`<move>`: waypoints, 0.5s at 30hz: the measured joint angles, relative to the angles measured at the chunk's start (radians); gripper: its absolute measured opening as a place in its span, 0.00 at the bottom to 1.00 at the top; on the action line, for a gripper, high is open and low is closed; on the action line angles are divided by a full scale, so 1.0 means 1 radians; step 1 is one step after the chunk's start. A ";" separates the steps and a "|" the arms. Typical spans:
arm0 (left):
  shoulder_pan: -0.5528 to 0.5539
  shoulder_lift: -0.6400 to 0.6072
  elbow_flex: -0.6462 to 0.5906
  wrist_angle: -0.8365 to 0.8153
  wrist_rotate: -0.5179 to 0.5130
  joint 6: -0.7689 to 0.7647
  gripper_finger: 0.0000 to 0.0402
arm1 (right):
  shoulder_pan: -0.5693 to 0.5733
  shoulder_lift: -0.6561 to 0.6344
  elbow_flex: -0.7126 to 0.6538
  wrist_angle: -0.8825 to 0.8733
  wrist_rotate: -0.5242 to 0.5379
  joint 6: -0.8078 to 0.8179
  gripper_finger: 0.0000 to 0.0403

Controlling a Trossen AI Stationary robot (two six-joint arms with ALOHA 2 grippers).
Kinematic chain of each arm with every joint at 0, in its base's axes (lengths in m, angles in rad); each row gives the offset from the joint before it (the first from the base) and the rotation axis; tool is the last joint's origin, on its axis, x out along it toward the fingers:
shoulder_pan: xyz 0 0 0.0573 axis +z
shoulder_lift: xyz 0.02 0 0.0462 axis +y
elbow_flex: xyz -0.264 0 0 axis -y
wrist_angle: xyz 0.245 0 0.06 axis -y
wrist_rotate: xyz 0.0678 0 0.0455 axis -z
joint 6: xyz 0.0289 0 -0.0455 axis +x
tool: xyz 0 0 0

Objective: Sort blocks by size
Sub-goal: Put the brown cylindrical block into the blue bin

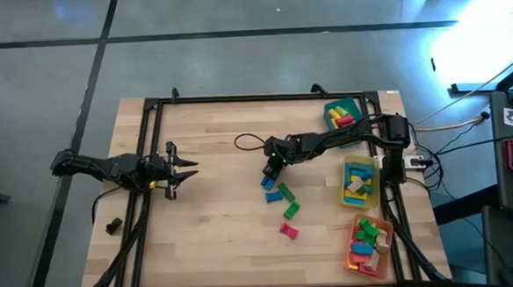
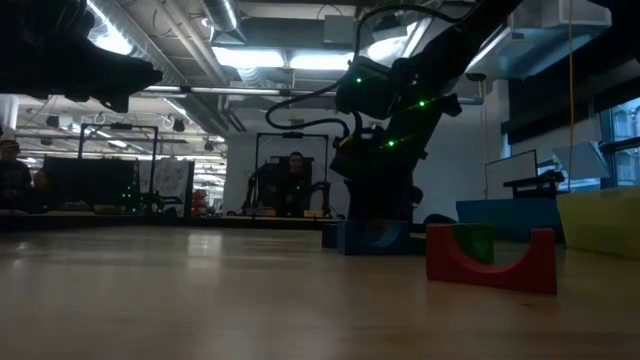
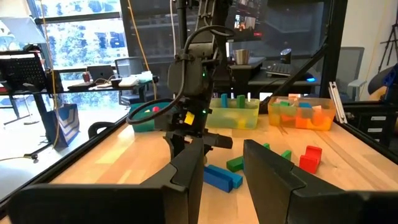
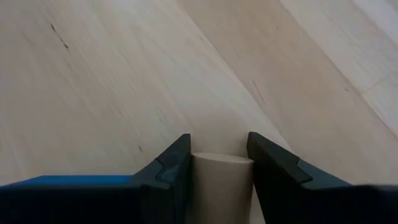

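my right gripper (image 4: pixel 219 163) pinches a plain wood cylinder (image 4: pixel 221 180) on the table (image 4: pixel 124 74), a blue bar (image 4: pixel 68 182) alongside; lift straight up, squeeze steady; left gripper (image 3: pixel 222 171) waits spread

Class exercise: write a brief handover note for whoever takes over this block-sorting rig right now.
Right gripper: jaws closed around a plain wooden cylinder block at table centre, beside a blue wooden bar.
Left gripper: idle at table left, jaws part open, empty.
Done: teal tray, yellow tray and orange tray hold sorted blocks.
Left: cylinder, two blue bars, two green blocks, red block.
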 joint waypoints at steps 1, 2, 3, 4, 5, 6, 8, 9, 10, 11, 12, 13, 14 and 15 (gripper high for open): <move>0.000 0.000 0.000 0.000 0.000 0.000 0.25 | 0.000 0.000 0.000 -0.004 0.000 0.000 0.34; 0.000 0.000 0.000 0.000 0.000 0.000 0.25 | 0.000 0.000 0.000 -0.006 -0.001 0.000 0.34; 0.000 0.000 0.000 0.000 0.000 0.000 0.25 | 0.000 0.000 0.001 -0.007 -0.001 0.000 0.34; 0.000 0.000 0.000 0.000 0.000 0.000 0.25 | 0.000 0.000 0.004 -0.013 -0.001 0.000 0.34; 0.000 0.000 0.000 0.000 0.000 0.000 0.25 | 0.000 0.000 0.009 -0.022 -0.002 -0.001 0.34; 0.000 0.000 0.000 0.000 0.000 0.000 0.25 | 0.000 0.001 0.018 -0.038 -0.004 -0.002 0.34; 0.000 0.000 0.000 0.000 0.000 0.000 0.25 | -0.002 -0.003 0.044 -0.101 0.001 -0.016 0.34; 0.000 0.000 0.000 0.000 0.000 0.000 0.25 | -0.002 -0.004 0.062 -0.150 0.017 -0.027 0.34; 0.000 0.000 0.000 0.000 0.000 0.000 0.25 | -0.002 -0.009 0.088 -0.204 0.039 -0.032 0.34; 0.000 0.000 0.000 0.000 0.000 0.000 0.25 | -0.007 -0.015 0.118 -0.260 0.061 -0.044 0.34; 0.000 0.000 0.000 0.000 0.000 0.000 0.25 | -0.008 -0.022 0.149 -0.313 0.090 -0.058 0.35; 0.000 0.000 0.000 0.000 0.000 0.000 0.25 | -0.013 -0.027 0.183 -0.369 0.119 -0.075 0.35; 0.000 0.000 0.000 0.000 0.000 0.000 0.25 | -0.020 -0.029 0.215 -0.434 0.149 -0.085 0.35; 0.000 0.000 0.000 0.000 0.000 0.000 0.25 | -0.023 -0.029 0.241 -0.500 0.177 -0.100 0.35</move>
